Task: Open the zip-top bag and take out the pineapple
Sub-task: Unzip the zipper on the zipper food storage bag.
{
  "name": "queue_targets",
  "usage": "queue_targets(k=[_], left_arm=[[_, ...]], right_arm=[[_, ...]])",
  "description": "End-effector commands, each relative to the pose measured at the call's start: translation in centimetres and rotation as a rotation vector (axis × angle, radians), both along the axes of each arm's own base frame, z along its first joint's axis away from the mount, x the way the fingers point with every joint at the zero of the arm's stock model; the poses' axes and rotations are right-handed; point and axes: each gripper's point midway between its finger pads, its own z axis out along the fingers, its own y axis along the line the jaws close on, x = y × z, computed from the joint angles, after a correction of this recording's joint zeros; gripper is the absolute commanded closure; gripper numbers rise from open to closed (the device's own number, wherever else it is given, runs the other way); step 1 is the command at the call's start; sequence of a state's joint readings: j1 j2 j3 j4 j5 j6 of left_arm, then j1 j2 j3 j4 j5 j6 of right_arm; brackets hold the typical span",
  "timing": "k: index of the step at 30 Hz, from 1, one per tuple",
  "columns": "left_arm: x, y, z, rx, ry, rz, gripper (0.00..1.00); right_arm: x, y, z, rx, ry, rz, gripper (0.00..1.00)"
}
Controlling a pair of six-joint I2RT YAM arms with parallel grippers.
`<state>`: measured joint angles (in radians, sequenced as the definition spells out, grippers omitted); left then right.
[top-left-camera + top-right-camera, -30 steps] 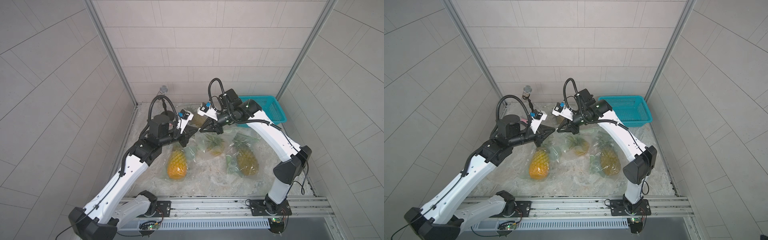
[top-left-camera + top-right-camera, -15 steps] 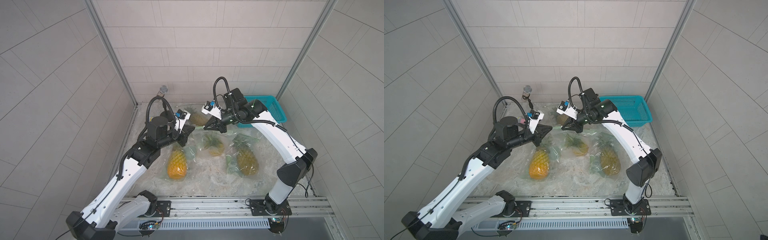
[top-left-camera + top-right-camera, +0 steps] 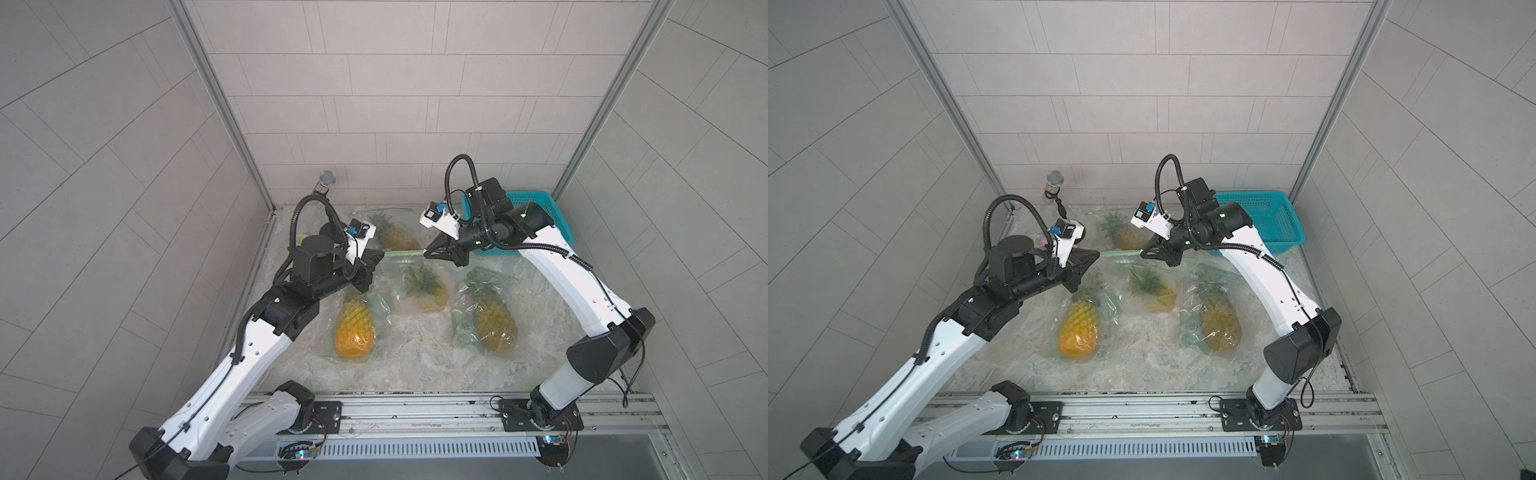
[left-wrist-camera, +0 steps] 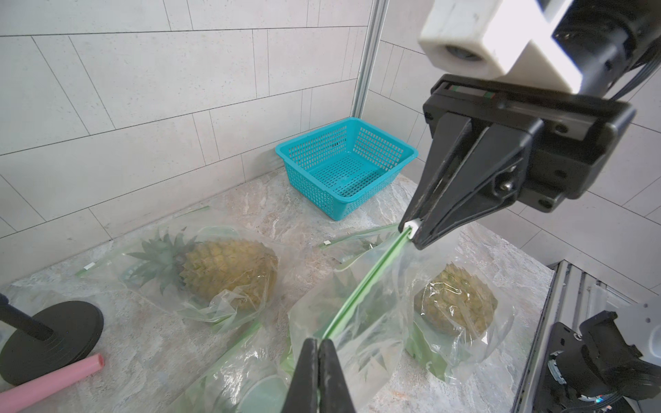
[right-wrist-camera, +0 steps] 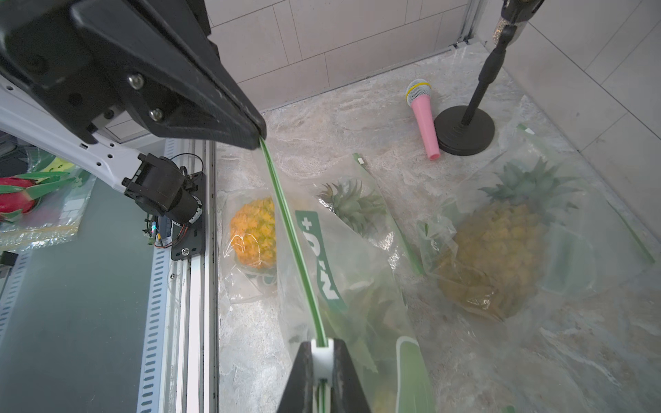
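Currently, item: bag [image 4: 357,332], clear, zip-top, with a green strip [image 4: 365,282] along its mouth. It is held up by that strip, and its lower part lies slack on the counter [image 3: 415,365]. Contents: pineapple [image 3: 430,293], lying on the counter inside the bag with its crown toward the strip, near the middle of the counter, not yet out. Fittings: white slider [image 4: 410,225] about halfway along the strip. Holders: left pincer [image 4: 317,341], narrow, clamped on one end of the strip; right pincer [image 4: 415,233], narrow, clamped on the slider. Change over the last second: the right pincer has drawn away from the left one toward the basket side, taking the slider with it. The two tips were near each other and now stand well apart. The left pincer has shifted only a little, and the strip now runs taut and straight between the two. Meaning, as a judgement: the slider has travelled about half of the strip, so the unzipping step is still under way. Whether the two tracks have actually parted cannot be told from either wrist view. What remains is to finish unzipping, spread the mouth and draw the fruit out by its crown. The film is thin and slippery, so a lost hold on the strip would let the mouth sag. Surroundings: three spares [image 3: 490,324], also bagged, lie to the left, right and back of the item; the basket is empty in the far corner; a stand [image 5: 465,130] and a pink mic [image 5: 424,118] are at the opposite back corner.
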<state>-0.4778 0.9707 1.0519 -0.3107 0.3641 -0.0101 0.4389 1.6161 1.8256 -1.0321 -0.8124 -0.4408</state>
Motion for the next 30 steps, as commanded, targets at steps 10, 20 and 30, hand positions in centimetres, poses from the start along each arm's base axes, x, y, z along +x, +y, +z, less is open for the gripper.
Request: queue_targets(k=[10,20,30], left_arm=[[1.6,4.6,0.4,0.041,-0.042,0.233,1.00],[1.8,5.5,0.6,0.040,-0.052,0.284,1.00],[2.1,6.1,0.7,0.036,-0.056,0.319,1.00]], right_arm=[[0.3,-7.7,-1.2,-0.164,-0.002,-0.228,0.96],[0.0,-10.2,-1.7,-0.206,-0.011,-0.299,0.96],[-0.5,-11.5,-2.3,-0.234,0.014,-0.330,0.95]])
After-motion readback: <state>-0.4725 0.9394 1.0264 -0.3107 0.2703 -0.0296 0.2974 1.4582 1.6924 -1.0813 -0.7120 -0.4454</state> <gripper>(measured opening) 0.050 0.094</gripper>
